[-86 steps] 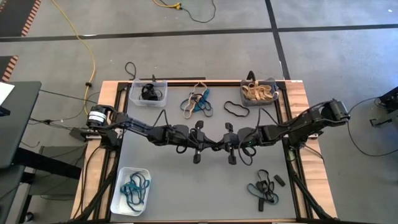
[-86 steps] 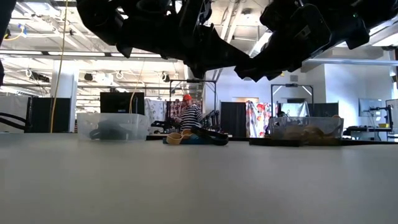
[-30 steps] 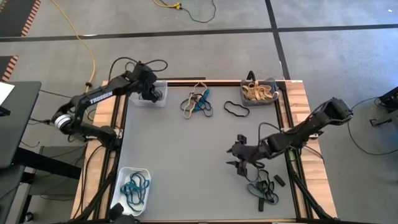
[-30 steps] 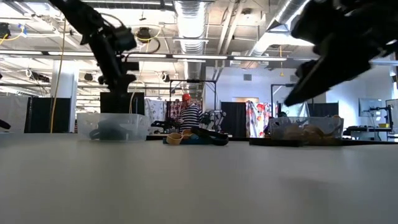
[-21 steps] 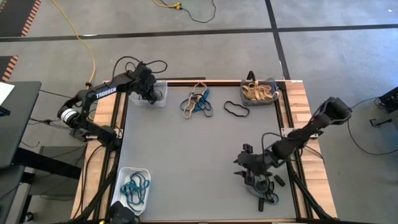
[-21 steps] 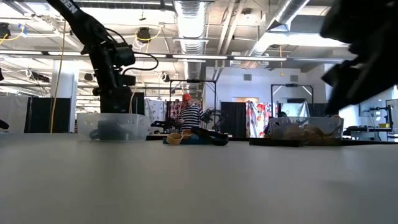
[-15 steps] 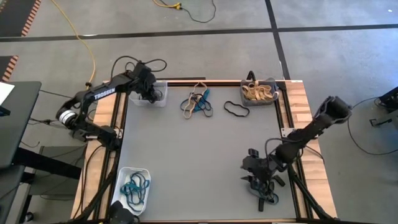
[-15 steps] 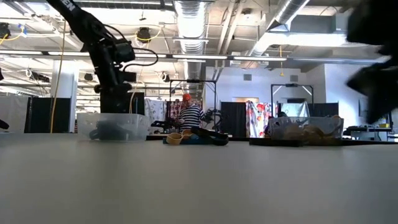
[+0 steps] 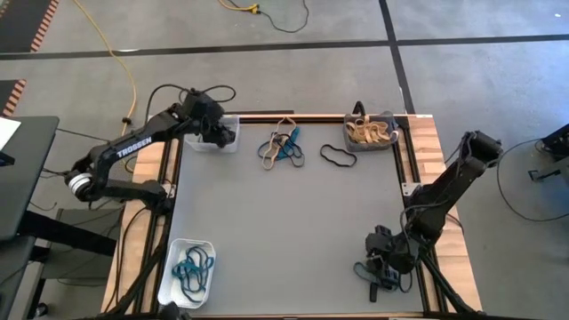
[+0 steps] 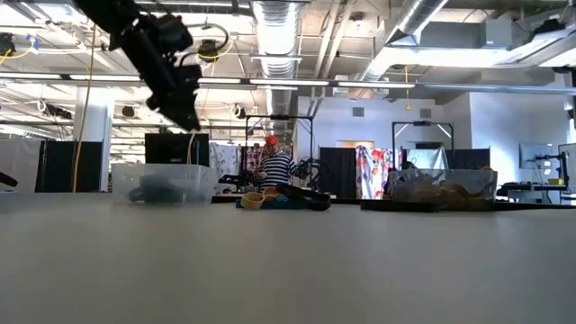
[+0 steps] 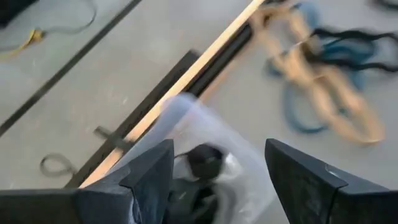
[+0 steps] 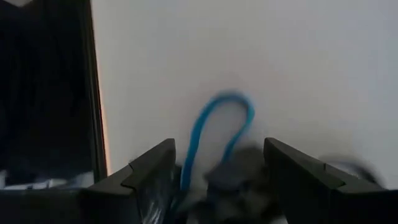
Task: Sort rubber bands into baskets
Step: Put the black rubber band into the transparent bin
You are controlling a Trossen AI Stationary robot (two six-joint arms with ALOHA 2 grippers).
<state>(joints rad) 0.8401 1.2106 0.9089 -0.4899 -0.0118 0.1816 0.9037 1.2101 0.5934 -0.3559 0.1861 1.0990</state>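
1. We have the left gripper (image 9: 222, 133) at the upper left of the high view, over the clear basket (image 9: 206, 141). In the left wrist view its fingers (image 11: 149, 174) stand wide apart with nothing between them, and black bands (image 11: 202, 163) lie in the basket below.

2. We have the right gripper (image 9: 380, 264) at the lower right of the high view, low over a small heap of loose bands (image 9: 384, 283). In the right wrist view its fingers (image 12: 152, 171) are spread wide around a blue band (image 12: 217, 127) and a dark one beside it; nothing is held.

3. The other task things: a mixed pile of bands (image 9: 283, 148) at upper centre, a single black band (image 9: 338, 157) to its right, the dark grey basket (image 9: 392, 140) with tan bands at upper right, and the white basket (image 9: 169, 278) with teal bands at lower left.

4. We judge the step in hand to be a pick from the lower-right heap, while the left arm looks done at the clear basket.

5. Next, we think the right gripper must settle onto one band, close on it alone, and lift without dragging its neighbours. A blue one belongs in the white basket, far across the table.
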